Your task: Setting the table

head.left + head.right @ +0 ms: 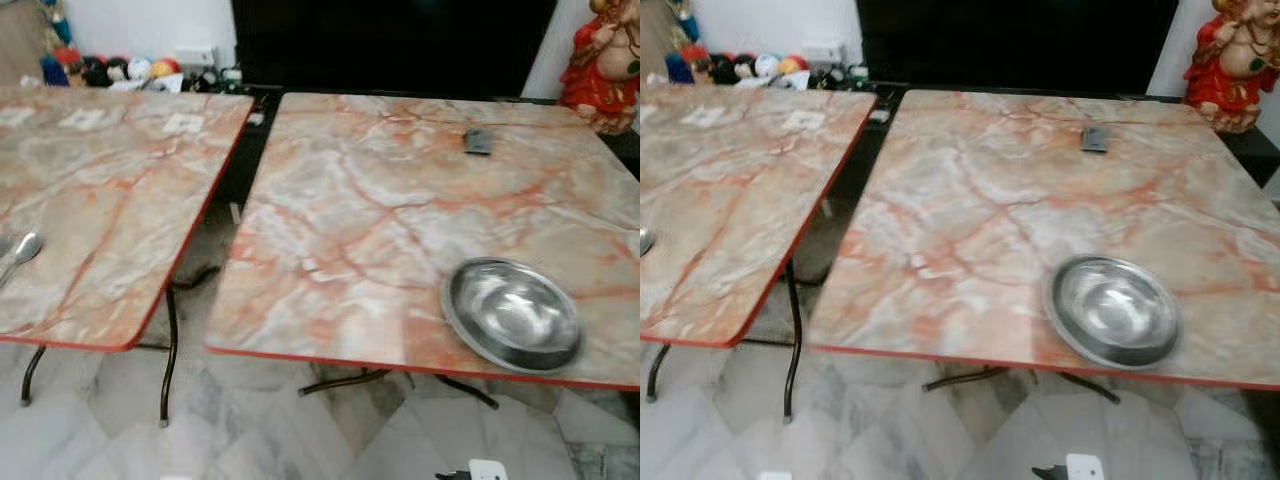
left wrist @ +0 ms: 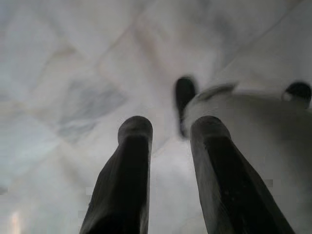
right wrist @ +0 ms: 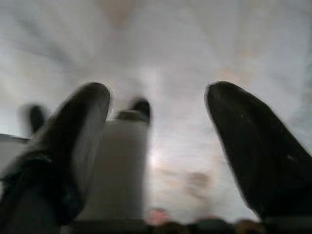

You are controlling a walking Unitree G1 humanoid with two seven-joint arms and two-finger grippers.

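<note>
A shallow steel bowl [image 1: 514,313] lies empty near the front edge of the right marble-patterned table [image 1: 360,210]. A metal spoon [image 1: 22,250] rests on the left table [image 1: 90,190], at the picture's left border. My left gripper [image 2: 171,126] hangs over the marble floor, open with nothing between its black fingers [image 2: 131,161]. My right gripper [image 3: 158,95] also hangs above the floor, its fingers [image 3: 78,131] spread wide and open.
Both tables have red edges and thin black legs [image 1: 168,360], with a narrow gap [image 1: 235,170] between them. A small dark flat object [image 1: 478,141] lies far back on the right table. A red statue [image 1: 603,60] stands at the back right, and toys [image 1: 110,70] at the back left.
</note>
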